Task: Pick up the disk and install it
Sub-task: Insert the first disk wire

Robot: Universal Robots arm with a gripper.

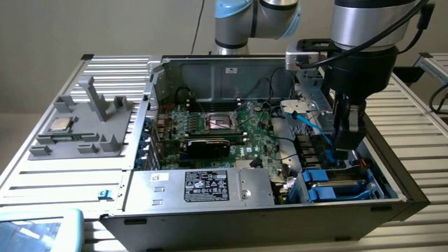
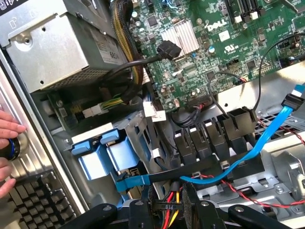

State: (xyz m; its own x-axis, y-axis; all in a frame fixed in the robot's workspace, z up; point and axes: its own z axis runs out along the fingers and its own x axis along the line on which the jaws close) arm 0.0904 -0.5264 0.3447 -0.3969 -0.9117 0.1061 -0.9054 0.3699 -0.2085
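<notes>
The disk [image 1: 337, 188] lies in the drive bay at the front corner of the open computer case, on the exterior view's right. Its bright blue carrier frames a grey top. The wrist view looks down on the disk [image 2: 102, 161] from above, its blue handles toward the power supply. My gripper [image 1: 347, 149] hangs fingers-down inside the case, just above and behind the bay and apart from the disk. The two black fingers [image 2: 102, 213] of the gripper [image 2: 169, 217] stand apart, gripping nothing; a bundle of red and yellow power wires lies beneath the gap.
A blue data cable [image 2: 248, 157] loops across the bay's black brackets. The motherboard [image 1: 224, 126] and power supply [image 1: 210, 186] take up the rest of the case. A CPU chip [image 1: 60, 125] rests on a grey fixture outside. A person's hand [image 2: 8, 136] and a keyboard [image 2: 28, 202] are beside the case.
</notes>
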